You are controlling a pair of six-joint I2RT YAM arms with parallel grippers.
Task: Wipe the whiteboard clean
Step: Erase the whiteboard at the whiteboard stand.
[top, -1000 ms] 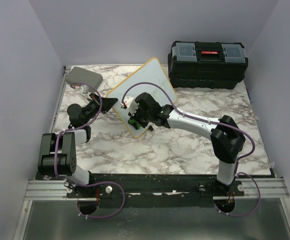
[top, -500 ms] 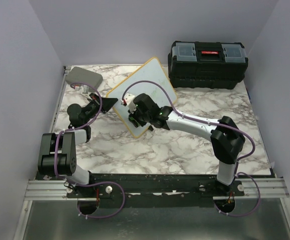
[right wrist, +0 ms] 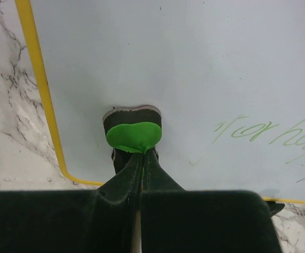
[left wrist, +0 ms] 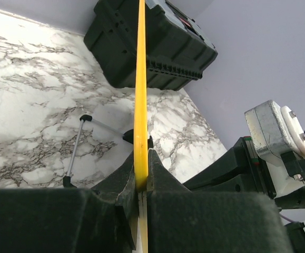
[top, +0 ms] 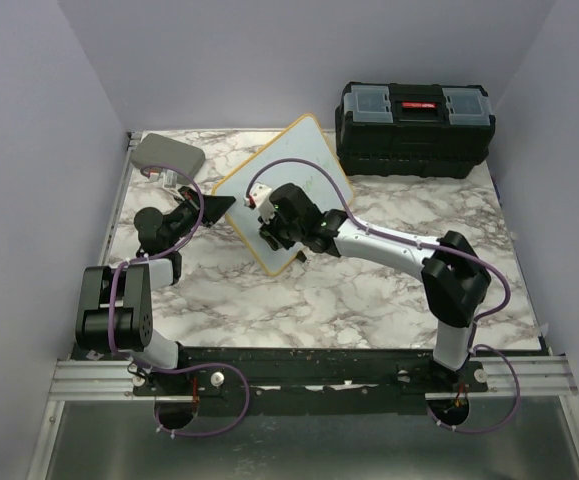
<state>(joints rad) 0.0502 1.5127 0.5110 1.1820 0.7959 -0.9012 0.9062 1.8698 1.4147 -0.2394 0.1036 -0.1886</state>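
The whiteboard (top: pixel 294 165), white with a thin yellow frame, stands tilted on the table. My left gripper (top: pixel 215 208) is shut on its left edge; in the left wrist view the yellow frame (left wrist: pixel 140 79) runs edge-on between the jaws of that gripper (left wrist: pixel 140 174). My right gripper (top: pixel 266 231) is shut on a green eraser (right wrist: pixel 134 135) with a dark pad. The pad is pressed on the board's face (right wrist: pixel 194 63) near its lower corner. Green handwriting (right wrist: pixel 268 132) shows to the right of the eraser.
A black toolbox (top: pixel 414 128) stands at the back right, behind the board, and shows in the left wrist view (left wrist: pixel 152 47). A grey rounded case (top: pixel 167 155) lies at the back left. A thin wire leg with black tips (left wrist: pixel 75 152) rests on the marble behind the board.
My right gripper with the eraser has shifted slightly toward the back across the board's lower part. The left gripper and the board have not moved.
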